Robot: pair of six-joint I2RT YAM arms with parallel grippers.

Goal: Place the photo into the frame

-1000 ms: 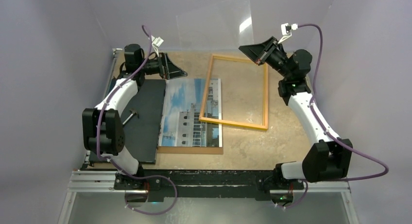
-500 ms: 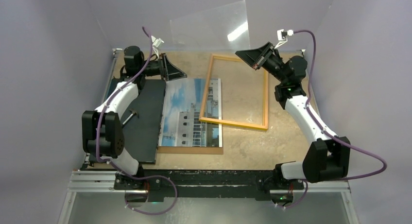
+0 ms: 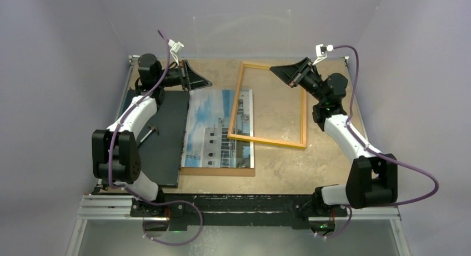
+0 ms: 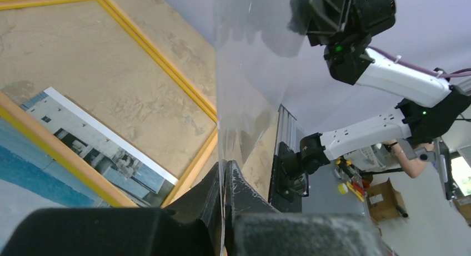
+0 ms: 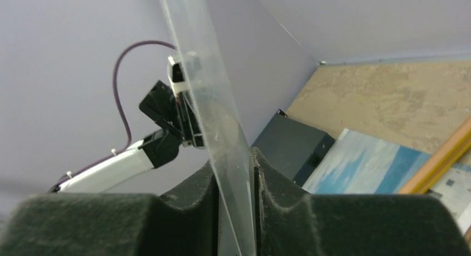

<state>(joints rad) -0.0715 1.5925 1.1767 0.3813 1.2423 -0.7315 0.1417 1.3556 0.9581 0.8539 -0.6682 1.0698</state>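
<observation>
Top external, clear pane (image 3: 242,28) v. faint, prob upright

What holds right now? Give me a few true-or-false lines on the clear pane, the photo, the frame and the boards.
1. The left gripper is shut on the clear pane. True.
2. The photo lies fully inside the frame. False: only its right part is under the frame, whose left rail crosses the print.
3. The clear pane lies flat in the frame. False: it stands upright in the air beyond the frame's far end.
4. The photo rests on a brown backing board. True: the board shows along its near edge.
5. The black board lies right of the photo. False: it lies on the photo's left.
</observation>
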